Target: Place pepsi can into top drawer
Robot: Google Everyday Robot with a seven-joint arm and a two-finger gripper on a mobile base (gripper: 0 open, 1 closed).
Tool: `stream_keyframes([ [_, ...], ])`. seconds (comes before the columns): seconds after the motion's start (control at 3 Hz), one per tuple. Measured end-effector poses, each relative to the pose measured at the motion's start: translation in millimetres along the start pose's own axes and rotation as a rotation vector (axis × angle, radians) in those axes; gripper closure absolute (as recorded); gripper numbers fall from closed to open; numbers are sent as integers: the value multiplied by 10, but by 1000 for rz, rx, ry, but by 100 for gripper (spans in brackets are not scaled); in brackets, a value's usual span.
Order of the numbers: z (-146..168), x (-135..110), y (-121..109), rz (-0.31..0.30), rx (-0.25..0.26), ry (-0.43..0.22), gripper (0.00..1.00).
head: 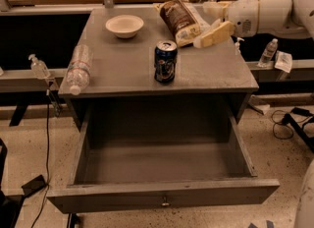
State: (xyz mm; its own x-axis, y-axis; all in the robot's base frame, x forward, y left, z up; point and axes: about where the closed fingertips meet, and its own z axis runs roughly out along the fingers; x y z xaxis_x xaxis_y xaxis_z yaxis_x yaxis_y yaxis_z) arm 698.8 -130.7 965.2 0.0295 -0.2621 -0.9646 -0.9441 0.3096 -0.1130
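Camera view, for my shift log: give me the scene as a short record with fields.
pepsi can: upright on the cabinet top, near the middle of its front edge
top drawer: pulled out, nothing visible inside
gripper: over the back right of the top, beside the chip bag, apart from the can
bowl: back left
water bottle: lying at the left edge
task state: can not yet picked up
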Motion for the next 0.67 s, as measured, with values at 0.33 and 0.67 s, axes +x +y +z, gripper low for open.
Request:
stream_keyframes([
  [0.33,238,61,213,-28,-68,-39,0],
  [0.67,439,154,386,-36,-123,-38,0],
])
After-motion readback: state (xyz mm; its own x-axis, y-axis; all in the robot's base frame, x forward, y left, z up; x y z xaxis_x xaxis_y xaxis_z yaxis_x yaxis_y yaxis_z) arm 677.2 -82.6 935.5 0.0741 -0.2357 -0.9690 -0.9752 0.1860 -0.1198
